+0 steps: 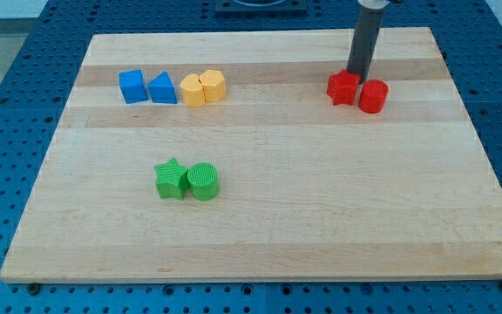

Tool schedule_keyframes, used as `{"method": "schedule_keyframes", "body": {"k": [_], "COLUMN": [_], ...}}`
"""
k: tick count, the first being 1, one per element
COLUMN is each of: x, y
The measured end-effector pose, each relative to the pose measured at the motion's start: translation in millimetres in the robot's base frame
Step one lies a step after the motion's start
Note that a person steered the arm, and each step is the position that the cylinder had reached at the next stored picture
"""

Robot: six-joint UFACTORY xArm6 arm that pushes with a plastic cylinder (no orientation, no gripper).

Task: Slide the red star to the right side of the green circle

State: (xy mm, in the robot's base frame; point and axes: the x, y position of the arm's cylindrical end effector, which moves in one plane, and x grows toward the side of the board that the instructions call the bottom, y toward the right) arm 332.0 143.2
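Observation:
The red star [342, 88] lies near the board's upper right, touching a red round block [373, 96] on its right. The green circle [204, 181] lies left of the board's centre, lower down, with a green star [172, 179] touching its left side. My tip [356, 73] stands just above the red star's upper right edge, at or very near it, behind the gap between the two red blocks.
A blue cube [132, 86], a blue triangle [162, 89] and two yellow blocks [203, 88] sit in a row at the upper left. The wooden board [260, 235] lies on a blue perforated table.

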Motion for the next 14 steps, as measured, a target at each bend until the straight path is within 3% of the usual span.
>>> {"method": "schedule_keyframes", "body": {"k": [2, 4, 5, 7, 14], "x": [74.1, 115.8, 108.1, 35.8, 110.0], "y": [-28.1, -58.5, -17.8, -2.6, -143.5]}}
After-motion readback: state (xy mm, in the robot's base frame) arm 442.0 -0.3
